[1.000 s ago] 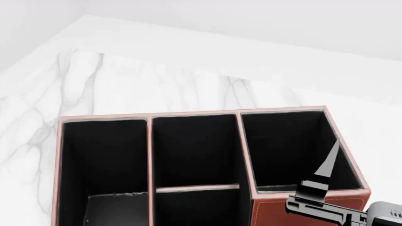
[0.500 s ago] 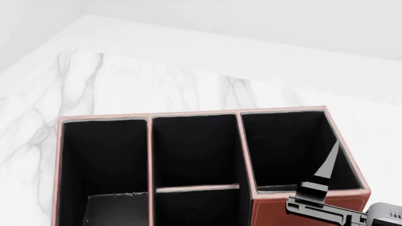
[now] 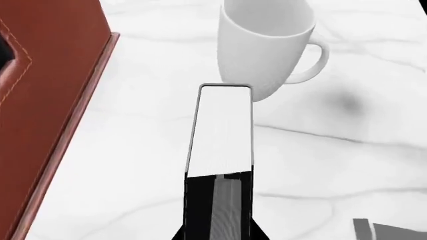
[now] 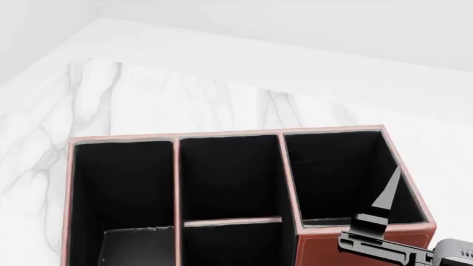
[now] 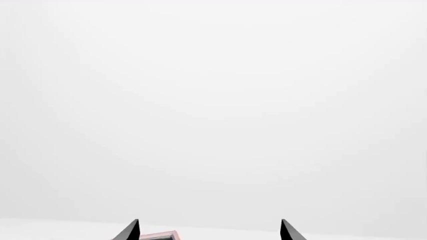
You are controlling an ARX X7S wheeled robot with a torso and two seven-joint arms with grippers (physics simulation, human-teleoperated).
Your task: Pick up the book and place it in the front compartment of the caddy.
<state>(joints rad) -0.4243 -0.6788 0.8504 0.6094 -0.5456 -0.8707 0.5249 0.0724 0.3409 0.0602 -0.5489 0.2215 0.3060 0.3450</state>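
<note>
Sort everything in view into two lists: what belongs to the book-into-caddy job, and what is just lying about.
Belongs to the job:
- book, held in the left hand
- caddy
- front compartment
- right hand, open, near the caddy's corner

Just lying about:
- white mug, beyond the book
- marble table

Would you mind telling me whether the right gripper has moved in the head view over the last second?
Barely: the right gripper has edged slightly toward the caddy's right rim, otherwise holding over its right compartment.

Right hand (image 5: pixel 208 231) agape, fingers spread
</note>
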